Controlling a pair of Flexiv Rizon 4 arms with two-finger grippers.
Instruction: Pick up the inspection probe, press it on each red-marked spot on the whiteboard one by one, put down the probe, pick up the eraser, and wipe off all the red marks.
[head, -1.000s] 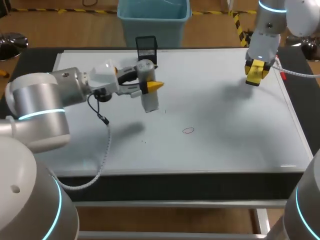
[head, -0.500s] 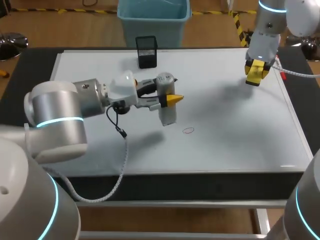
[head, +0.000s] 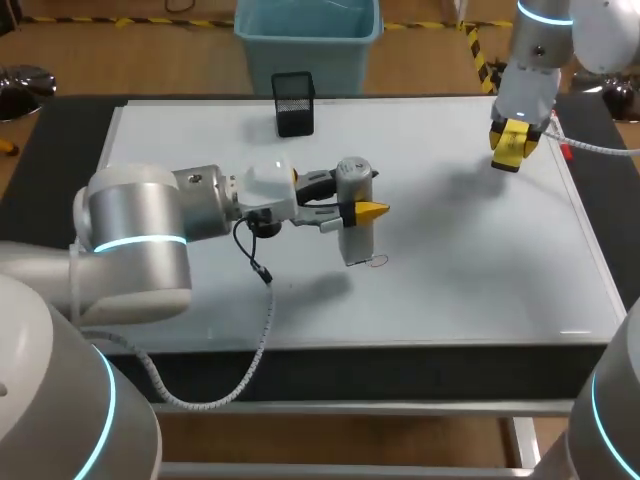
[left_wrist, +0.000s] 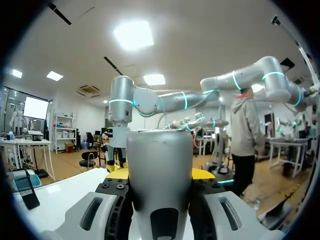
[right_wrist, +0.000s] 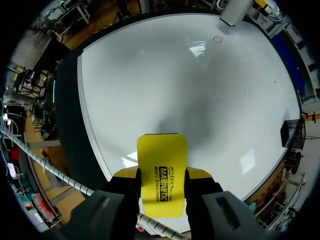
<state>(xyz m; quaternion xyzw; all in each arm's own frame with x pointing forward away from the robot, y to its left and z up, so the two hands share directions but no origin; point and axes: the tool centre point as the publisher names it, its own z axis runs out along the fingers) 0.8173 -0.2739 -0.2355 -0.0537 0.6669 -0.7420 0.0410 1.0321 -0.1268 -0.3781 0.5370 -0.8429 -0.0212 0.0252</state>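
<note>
Left gripper (head: 359, 208): clamped on probe (head: 356, 242), frame centre, tip by red mark (head: 379, 261).
Right gripper (head: 509, 146): gripping eraser (right_wrist: 161, 170), upper right.

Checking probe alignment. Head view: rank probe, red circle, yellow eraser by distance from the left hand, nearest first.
1. probe: clamped upright in the left hand itself.
2. red circle: on the whiteboard, right beside the probe's base.
3. yellow eraser: far off, in the right hand above the whiteboard's far right corner.
</note>
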